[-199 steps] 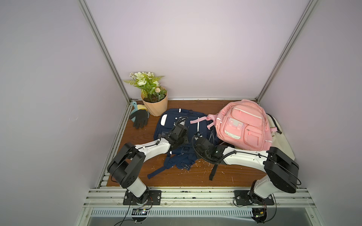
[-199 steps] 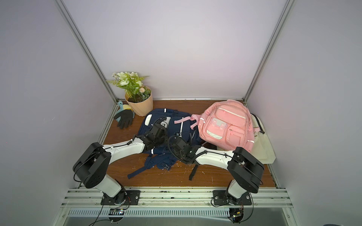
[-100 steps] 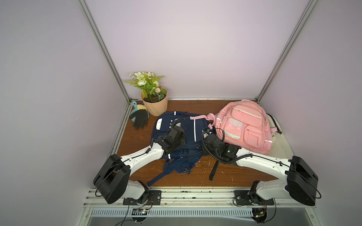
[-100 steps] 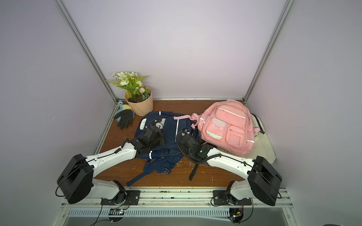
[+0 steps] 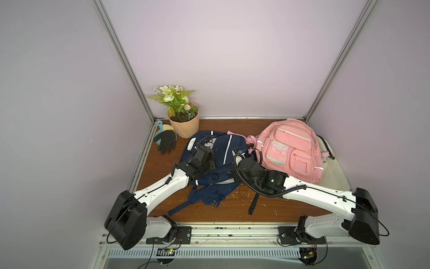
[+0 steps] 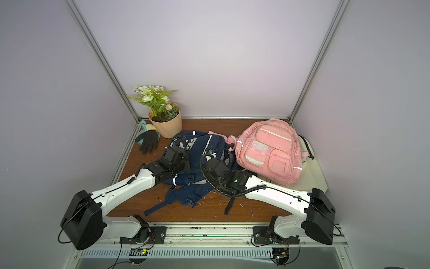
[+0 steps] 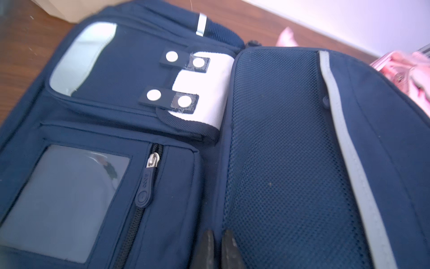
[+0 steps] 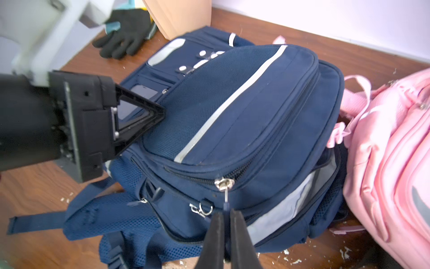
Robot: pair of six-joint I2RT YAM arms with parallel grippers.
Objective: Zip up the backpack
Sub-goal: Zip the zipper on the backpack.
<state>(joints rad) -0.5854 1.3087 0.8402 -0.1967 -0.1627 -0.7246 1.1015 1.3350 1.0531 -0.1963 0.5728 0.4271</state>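
Top views: navy backpack (image 5: 223,149) lies flat mid-frame on the desk (image 5: 232,209), between flowerpot (image 5: 183,125) and pink backpack (image 5: 290,151). Both arms have risen over it since a second ago.

Left wrist view: left claw (image 7: 218,235) closed at the seam beside the mesh panel (image 7: 274,139), bottom centre. Cannot tell if cloth is pinched.

Right wrist view: right claw (image 8: 224,215) has just pinched shut on the thin metal zipper pull (image 8: 225,198), lower centre, so the zip run can likely start. Woven nylon, grey reflective stripe (image 8: 223,107).

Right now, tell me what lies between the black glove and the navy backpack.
Nothing: bare table between black glove and navy backpack, seen in both top views.
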